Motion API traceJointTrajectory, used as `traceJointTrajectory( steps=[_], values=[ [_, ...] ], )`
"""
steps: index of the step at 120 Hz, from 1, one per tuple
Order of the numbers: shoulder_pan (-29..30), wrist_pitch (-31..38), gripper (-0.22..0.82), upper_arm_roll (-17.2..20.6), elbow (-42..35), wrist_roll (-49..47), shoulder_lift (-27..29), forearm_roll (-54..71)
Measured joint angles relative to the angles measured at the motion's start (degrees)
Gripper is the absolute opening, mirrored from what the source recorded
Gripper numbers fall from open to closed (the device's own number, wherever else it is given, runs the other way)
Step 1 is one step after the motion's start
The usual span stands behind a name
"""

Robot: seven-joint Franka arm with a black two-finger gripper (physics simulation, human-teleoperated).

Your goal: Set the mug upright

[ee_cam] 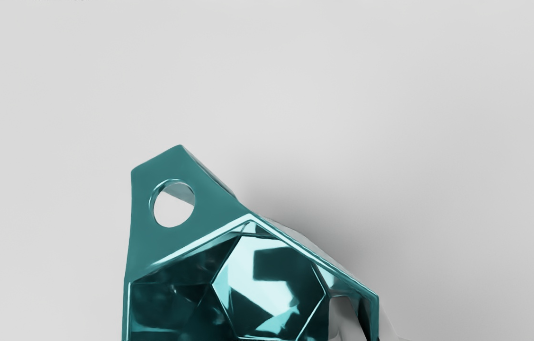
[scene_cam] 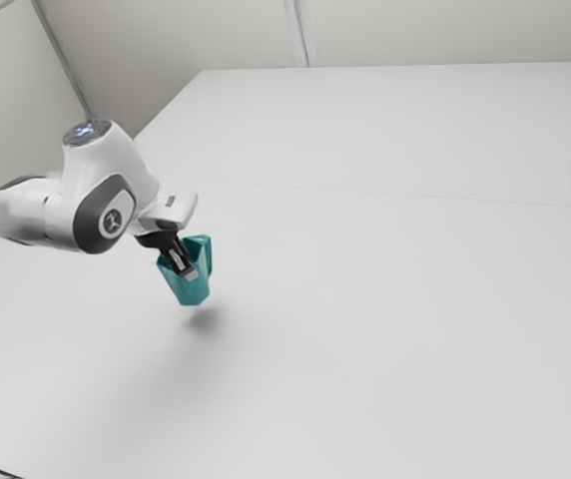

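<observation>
One teal mug of glossy, hard-looking material (scene_cam: 192, 289) has flat-faceted walls, narrowing from an angular mouth to a smaller base. Its inside gleams with pale, mirror-like patches around a many-sided floor, while its broad, flat teal handle (ee_cam: 153, 241) is smoother in tone and pierced by a round hole. The bench (scene_cam: 365, 329) is plain, matte and pale grey, with a soft, dark shadow (scene_cam: 203, 318) beneath the mug.

The smooth white arm with dark grey joint covers (scene_cam: 96, 200) comes in from the exterior view's left, and the black two-fingered hand (scene_cam: 187, 270) slants down toward that view's right. It is closed on the mug's wall: one finger (ee_cam: 342, 317) reaches inside the mouth, the other (ee_cam: 386, 329) lies along the outside.

The mug hangs from the hand just above the bench, mouth up and somewhat tilted, its handle on the exterior view's right, away from the pinched wall.
</observation>
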State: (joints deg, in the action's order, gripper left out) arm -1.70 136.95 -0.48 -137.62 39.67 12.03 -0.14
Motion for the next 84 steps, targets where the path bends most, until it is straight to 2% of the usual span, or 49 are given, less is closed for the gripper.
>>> traceJointTrajectory(
  steps=[32,84],
  values=[
    [-1.19,7.33,-0.18,0.21,-2.99,-9.41,-1.79,-2.74],
    [-1.36,9.72,-0.18,0.18,-4.01,-18.00,-4.97,-3.70]
  ],
)
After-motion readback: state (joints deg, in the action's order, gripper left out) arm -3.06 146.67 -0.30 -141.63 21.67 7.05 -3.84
